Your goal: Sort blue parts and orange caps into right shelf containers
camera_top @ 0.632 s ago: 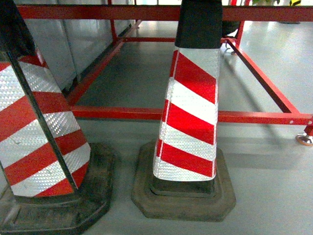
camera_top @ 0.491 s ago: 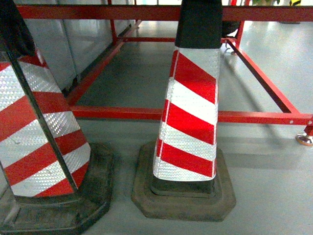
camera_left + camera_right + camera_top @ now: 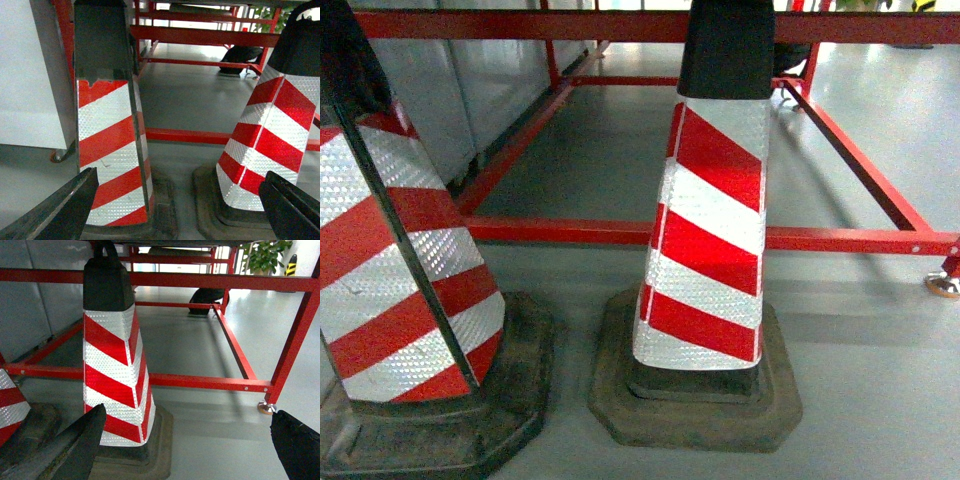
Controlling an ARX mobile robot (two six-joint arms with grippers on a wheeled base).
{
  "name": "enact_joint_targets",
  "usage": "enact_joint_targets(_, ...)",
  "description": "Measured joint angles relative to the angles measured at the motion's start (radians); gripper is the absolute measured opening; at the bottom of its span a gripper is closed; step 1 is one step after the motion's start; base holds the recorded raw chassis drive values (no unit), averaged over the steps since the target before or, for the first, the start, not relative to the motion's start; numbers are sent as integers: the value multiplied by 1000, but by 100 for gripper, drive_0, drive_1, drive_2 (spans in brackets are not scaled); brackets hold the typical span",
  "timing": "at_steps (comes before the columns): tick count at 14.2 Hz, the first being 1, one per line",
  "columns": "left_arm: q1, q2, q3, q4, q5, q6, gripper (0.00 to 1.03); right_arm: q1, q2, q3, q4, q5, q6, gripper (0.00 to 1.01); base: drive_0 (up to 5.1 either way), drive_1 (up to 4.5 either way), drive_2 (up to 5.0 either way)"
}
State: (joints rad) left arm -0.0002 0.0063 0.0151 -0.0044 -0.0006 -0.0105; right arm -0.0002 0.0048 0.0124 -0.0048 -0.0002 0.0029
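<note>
- Our left gripper (image 3: 175, 210) hangs with its fingers spread wide, holding nothing.
- Our right gripper (image 3: 190, 445) is likewise spread and empty.
- Ahead stand two striped cones (image 3: 710, 230) (rubber-footed) before a red frame (image 3: 620, 232); we see no blue parts, orange caps or crates in any view.
</note>
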Motion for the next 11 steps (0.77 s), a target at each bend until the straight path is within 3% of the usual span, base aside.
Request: enact_joint_targets(11,0,0,0,0,0,0,98,0,0,0,0,0,0,98,0,0,0)
